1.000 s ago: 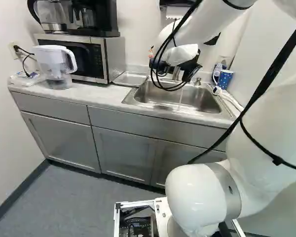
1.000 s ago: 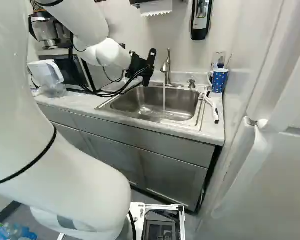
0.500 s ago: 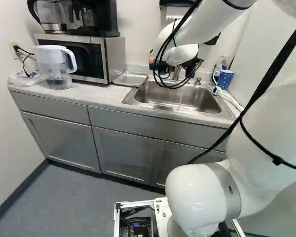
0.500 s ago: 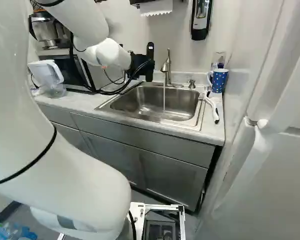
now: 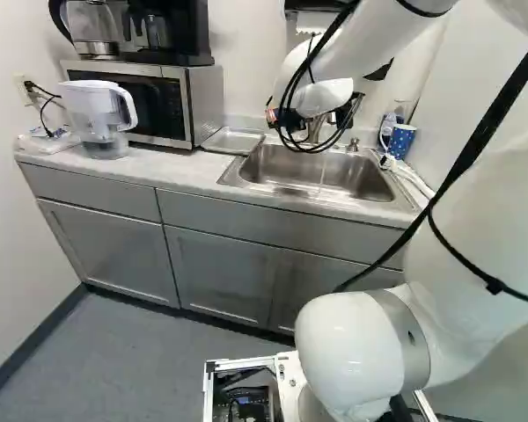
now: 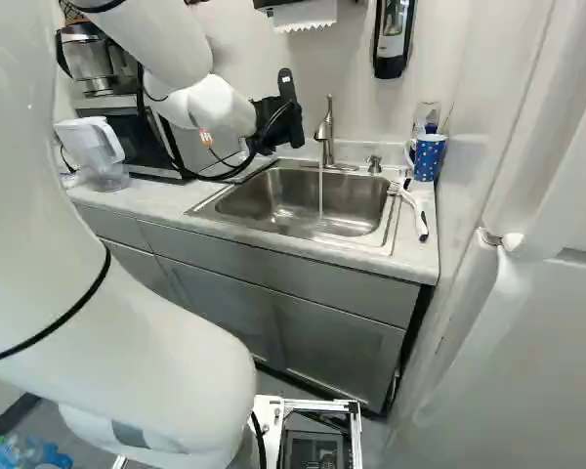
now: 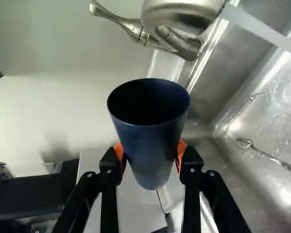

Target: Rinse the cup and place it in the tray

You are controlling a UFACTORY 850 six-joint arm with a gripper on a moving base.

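Observation:
In the right base view my gripper (image 6: 281, 119) hangs over the left back edge of the sink (image 6: 303, 231), left of the faucet (image 6: 324, 135). Seen from the wrist, the gripper (image 7: 151, 154) is shut on a dark blue cup (image 7: 153, 141), orange pads on either side. The cup's open rim tips toward the wrist camera, its inside dark. From the faucet head (image 7: 182, 12) a stream of water (image 7: 262, 30) runs into the basin. A flat metal tray (image 5: 233, 141) lies on the counter left of the sink.
Right of the sink stand a dotted blue mug (image 6: 428, 156) and a white-handled brush (image 6: 414, 210). A microwave (image 5: 172, 101) and a water pitcher (image 5: 97, 114) stand farther left. A spoon (image 7: 266, 154) lies in the basin. The wall rises close behind the faucet.
My wrist has turned, swinging the gripper round and tilting it beside the faucet, with the cup held in it. The base has not moved, and the water keeps running.

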